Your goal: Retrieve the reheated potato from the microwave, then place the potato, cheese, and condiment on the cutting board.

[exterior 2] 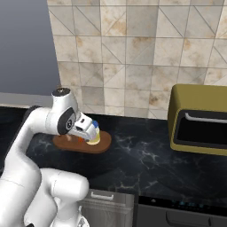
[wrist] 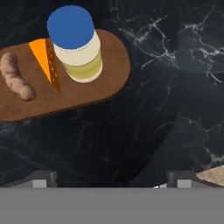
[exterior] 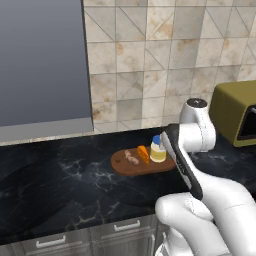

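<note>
The reddish-brown cutting board (exterior: 120, 163) (wrist: 89, 94) lies on the black counter. On it sit the tan potato (exterior: 132, 158) (wrist: 16, 81), the orange cheese wedge (exterior: 144, 153) (wrist: 43, 59) and the blue-capped condiment bottle (exterior: 157, 150) (wrist: 77, 49), standing upright at the board's right end. My gripper (exterior 2: 91, 132) (wrist: 111, 178) hangs just above and beside the bottle, open, with nothing between its fingers. In the hand view the fingertips (wrist: 43, 177) stand wide apart over bare counter, off the board. The microwave is in view.
An olive-yellow microwave stands on the counter to the right. A grey cabinet front (exterior: 42, 65) fills the upper left above the counter. Tiled wall behind; drawers (exterior: 125, 227) run under the counter's front edge.
</note>
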Controlling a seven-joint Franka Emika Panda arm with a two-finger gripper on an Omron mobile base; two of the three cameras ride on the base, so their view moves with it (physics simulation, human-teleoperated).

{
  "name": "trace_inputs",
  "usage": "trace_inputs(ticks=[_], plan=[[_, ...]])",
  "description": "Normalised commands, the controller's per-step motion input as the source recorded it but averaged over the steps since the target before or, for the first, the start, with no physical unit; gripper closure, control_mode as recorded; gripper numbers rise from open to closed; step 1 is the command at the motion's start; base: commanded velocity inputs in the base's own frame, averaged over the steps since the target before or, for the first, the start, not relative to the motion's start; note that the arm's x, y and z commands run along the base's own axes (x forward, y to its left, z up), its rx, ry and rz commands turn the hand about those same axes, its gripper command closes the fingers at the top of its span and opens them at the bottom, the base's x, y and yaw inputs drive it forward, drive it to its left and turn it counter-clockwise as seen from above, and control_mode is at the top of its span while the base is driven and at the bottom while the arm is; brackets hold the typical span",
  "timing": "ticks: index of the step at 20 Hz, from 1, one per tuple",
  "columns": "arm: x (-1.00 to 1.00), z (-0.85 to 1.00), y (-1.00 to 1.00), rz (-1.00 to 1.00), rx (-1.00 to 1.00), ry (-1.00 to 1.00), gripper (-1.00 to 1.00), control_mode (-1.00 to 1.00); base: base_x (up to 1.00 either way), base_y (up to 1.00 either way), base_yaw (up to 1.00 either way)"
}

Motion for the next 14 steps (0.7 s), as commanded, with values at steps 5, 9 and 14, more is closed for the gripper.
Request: trace_inputs(ticks=[5, 9, 14], plan=[[-0.75, 0.07, 0.06, 0.08, 0.00, -0.05, -1.00, -1.00, 0.00, 0.00, 0.00], [-0.72, 0.09, 0.06, 0.09, 0.00, -0.03, -1.00, -1.00, 0.00, 0.00, 0.00], [-0.67, 0.15, 0.06, 0.08, 0.00, 0.00, -1.00, -1.00, 0.00, 0.00, 0.00]])
